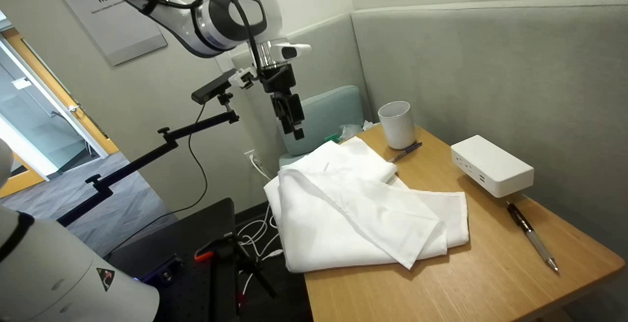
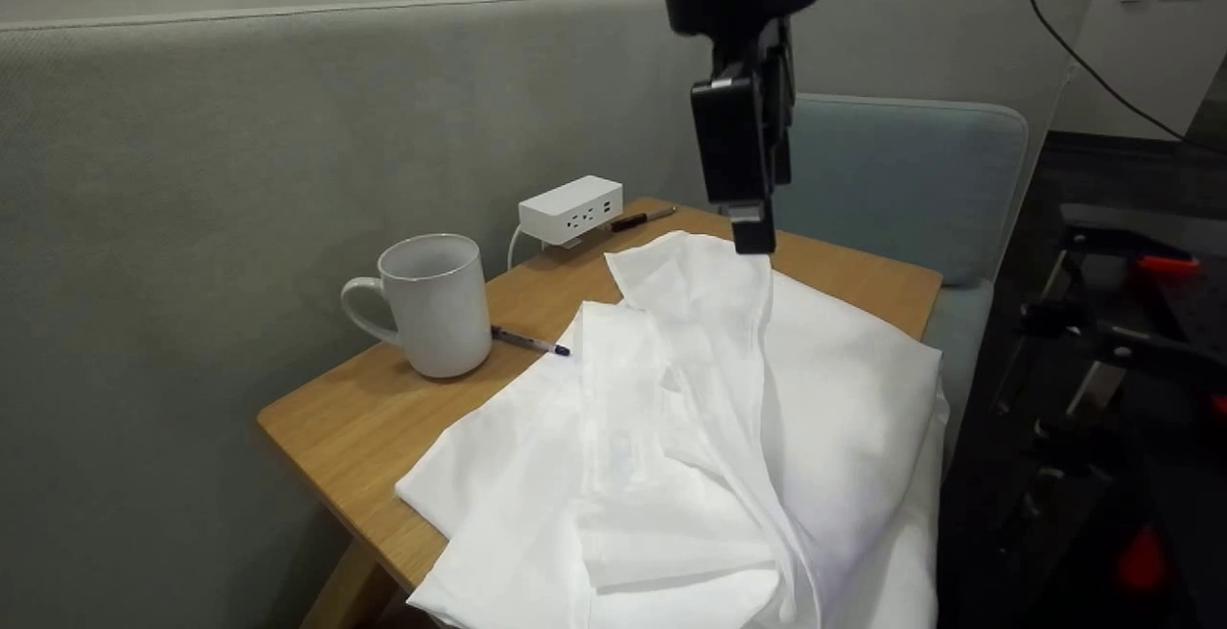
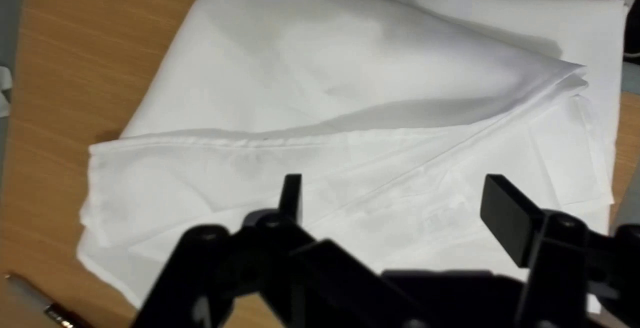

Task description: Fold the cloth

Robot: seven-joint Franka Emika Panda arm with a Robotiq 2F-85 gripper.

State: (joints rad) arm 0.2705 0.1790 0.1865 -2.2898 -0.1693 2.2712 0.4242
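The white cloth (image 1: pixel 328 233) lies on the wooden table in several folded, uneven layers. It shows in both exterior views (image 2: pixel 844 399). One layer crosses the top on a slant, and its corner points toward the table's bare end. Part of the cloth reaches over a table edge. In the wrist view the cloth (image 3: pixel 320 63) fills most of the picture, with a hemmed edge across the middle. My gripper (image 1: pixel 296 133) is above the cloth and apart from it, also in an exterior view (image 2: pixel 754 226). In the wrist view its fingers (image 3: pixel 394 193) are wide apart with nothing between them.
A white mug (image 1: pixel 397 128) and a pen (image 1: pixel 406 152) stand and lie beside the cloth. A white outlet box (image 1: pixel 490 165) is at the table edge by the bench back (image 1: pixel 490 76). Another pen (image 1: pixel 532 236) lies near it on the table (image 1: pixel 382 292). A blue-green seat (image 1: pixel 333 111) stands beyond.
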